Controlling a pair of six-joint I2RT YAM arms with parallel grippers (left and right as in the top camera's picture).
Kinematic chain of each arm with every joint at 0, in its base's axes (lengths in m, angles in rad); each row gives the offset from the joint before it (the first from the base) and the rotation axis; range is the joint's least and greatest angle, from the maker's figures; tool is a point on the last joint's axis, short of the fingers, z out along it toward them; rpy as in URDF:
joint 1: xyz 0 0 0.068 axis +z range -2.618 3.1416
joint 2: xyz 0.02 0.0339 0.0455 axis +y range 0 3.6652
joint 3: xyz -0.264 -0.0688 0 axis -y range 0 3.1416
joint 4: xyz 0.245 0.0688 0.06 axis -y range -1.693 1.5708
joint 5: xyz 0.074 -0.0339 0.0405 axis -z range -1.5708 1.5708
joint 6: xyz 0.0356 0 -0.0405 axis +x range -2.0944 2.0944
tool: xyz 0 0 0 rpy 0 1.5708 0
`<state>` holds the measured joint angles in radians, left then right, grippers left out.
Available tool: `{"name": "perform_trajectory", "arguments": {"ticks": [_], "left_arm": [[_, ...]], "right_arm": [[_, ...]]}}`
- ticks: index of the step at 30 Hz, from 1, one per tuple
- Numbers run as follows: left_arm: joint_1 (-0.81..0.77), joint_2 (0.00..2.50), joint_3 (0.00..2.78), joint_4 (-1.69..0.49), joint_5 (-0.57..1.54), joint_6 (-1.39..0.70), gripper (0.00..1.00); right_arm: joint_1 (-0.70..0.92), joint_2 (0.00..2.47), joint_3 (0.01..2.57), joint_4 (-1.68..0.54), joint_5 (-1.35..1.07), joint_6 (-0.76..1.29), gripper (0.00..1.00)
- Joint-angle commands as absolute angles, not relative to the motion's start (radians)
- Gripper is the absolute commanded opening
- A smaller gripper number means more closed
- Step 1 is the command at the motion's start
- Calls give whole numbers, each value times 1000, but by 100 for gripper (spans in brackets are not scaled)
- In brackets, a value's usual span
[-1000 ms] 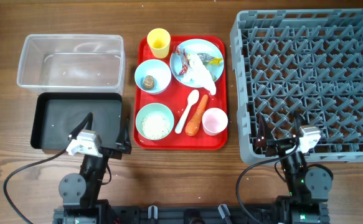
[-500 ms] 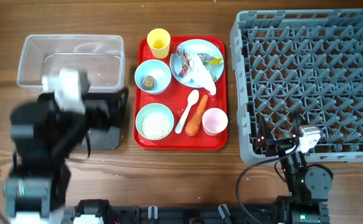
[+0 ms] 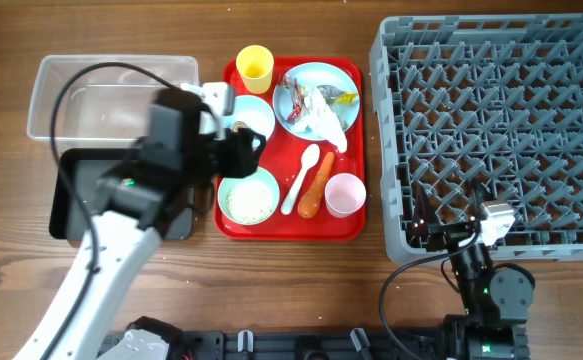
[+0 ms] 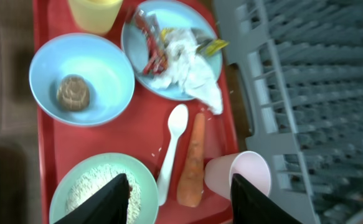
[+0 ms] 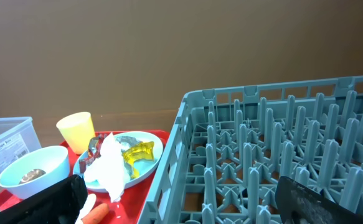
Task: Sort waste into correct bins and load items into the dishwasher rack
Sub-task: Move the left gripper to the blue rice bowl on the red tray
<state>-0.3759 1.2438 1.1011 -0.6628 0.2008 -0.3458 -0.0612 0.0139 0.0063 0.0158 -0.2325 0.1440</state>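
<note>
Overhead, left arm: the left gripper (image 3: 243,152) hangs over the flat red serving tray (image 3: 336,228), between the light blue bowl (image 3: 259,115) and the mint bowl of loose white rice (image 3: 248,197).
Overhead, bins: the clear rectangular plastic tub (image 3: 51,100) and the black rectangular tray (image 3: 76,195) lie left of the red tray.
Left wrist, jaws: partly apart, holding nothing; the orange carrot (image 4: 193,158) and the white plastic spoon (image 4: 172,146) lie side by side below the gap.
Left wrist, step: probably a carrot pick. Shift towards the pink cup (image 4: 240,177) so one finger drops between spoon and carrot (they almost touch), then close at the carrot's middle.
Right wrist, right arm: the right gripper (image 5: 181,199) stands wide and holds nothing, beside the large grey plastic dishwasher rack (image 5: 262,137).
</note>
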Motion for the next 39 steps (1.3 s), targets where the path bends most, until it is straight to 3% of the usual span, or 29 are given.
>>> {"name": "perform_trajectory", "arguments": {"ticks": [1, 3, 6, 8, 11, 16, 39], "left_arm": [[-525, 1343, 1113, -664, -108, -537, 47], [-574, 1421, 1113, -664, -110, -537, 34], [-580, 1545, 1113, -663, -110, -536, 26], [-580, 1581, 1113, -663, -109, -536, 6], [-580, 1584, 1113, -639, -110, -529, 20], [-581, 1592, 1113, -643, -110, -630, 15], [-582, 1755, 1113, -671, -95, -768, 26]], "right_arm": [[-57, 9, 5, 20, -245, 131, 100], [-57, 9, 5, 20, -245, 131, 100], [-57, 9, 5, 20, -245, 131, 100], [-57, 9, 5, 20, -245, 131, 100], [-57, 9, 5, 20, -245, 131, 100], [-57, 9, 5, 20, -245, 131, 100], [-57, 9, 5, 20, -245, 131, 100]]}}
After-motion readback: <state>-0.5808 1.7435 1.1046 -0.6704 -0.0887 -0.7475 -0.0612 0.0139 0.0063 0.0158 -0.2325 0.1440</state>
